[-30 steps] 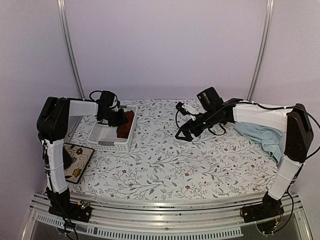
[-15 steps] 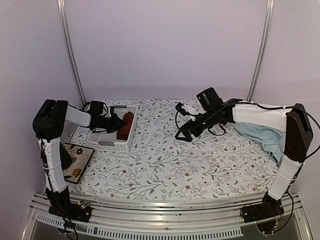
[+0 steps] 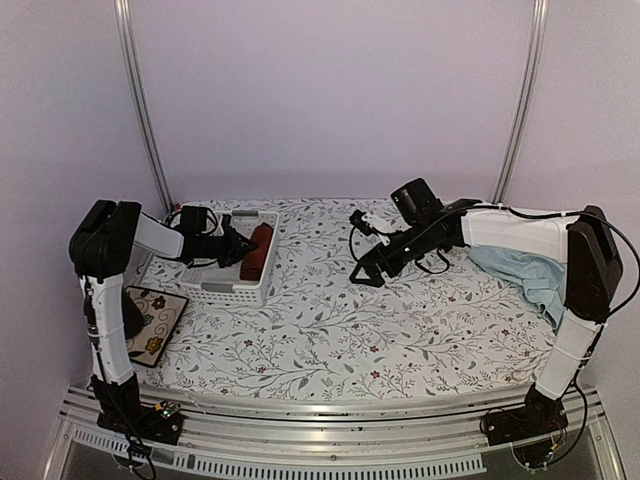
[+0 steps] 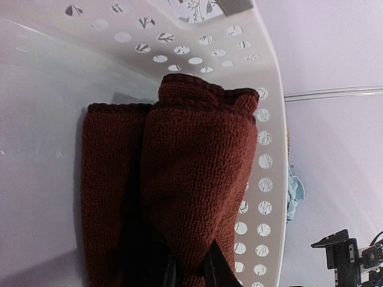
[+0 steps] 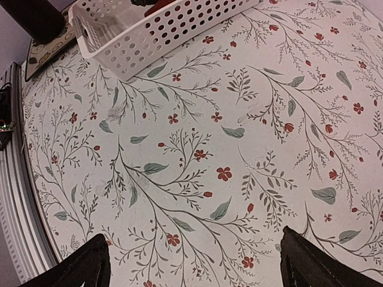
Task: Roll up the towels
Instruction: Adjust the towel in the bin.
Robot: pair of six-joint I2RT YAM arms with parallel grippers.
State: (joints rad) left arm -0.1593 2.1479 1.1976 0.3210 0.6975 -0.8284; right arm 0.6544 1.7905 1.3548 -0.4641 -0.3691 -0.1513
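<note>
Top external view: left gripper is in the white perforated basket, jaws clamped on the bundled rust-red towel, probably stowing it. Right of the basket, the right gripper hovers with jaws wide apart and empty, likely ready for the light blue towel, crumpled farther right.

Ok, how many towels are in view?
2: the rust-red towel in the white basket at left, the light blue towel crumpled at the right edge of the table.

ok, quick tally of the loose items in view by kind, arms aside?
Towels: 2 (red towel, blue towel)
White basket: 1
Patterned mat: 1
Dark cylinder: 1
Total: 5
</note>
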